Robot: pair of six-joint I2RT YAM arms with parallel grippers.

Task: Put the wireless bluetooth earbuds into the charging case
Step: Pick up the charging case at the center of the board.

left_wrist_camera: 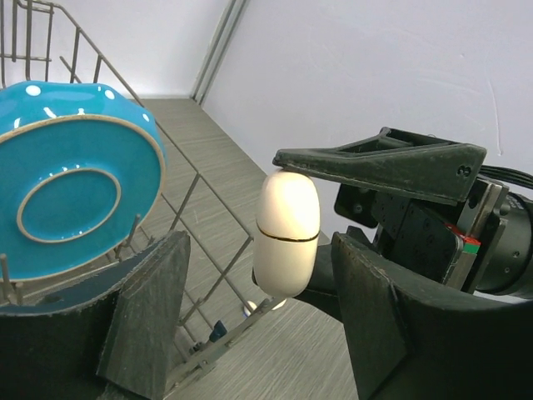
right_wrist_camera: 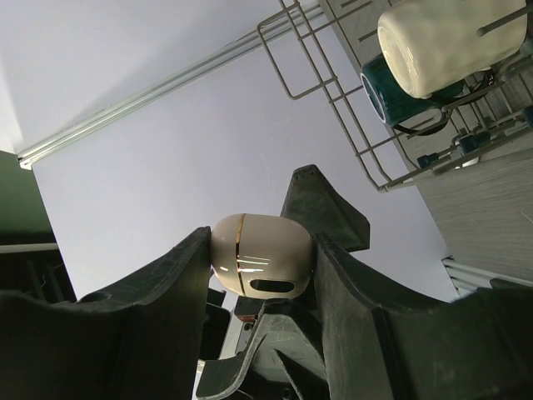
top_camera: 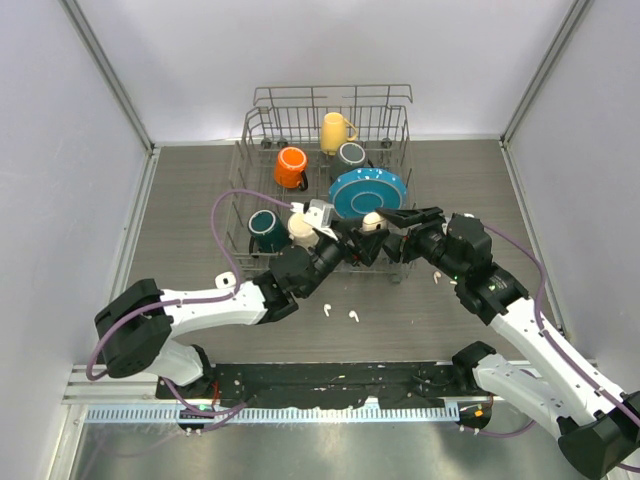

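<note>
Right claw pinches shut case; left claw half-open, empty, flanking it. Uneven squeeze could squirt case toward earbuds at 6 o'clock.

lighting bright, even and diffuse, from above. shadows on the grey wood-grain tabletop soft and faint. small white glints on the glossy turquoise ceramic plate and the smooth cream rounded plastic case. brushed metal front strip shows pale sheen. all three views sharp; plain white walls read faintly lilac.
</note>
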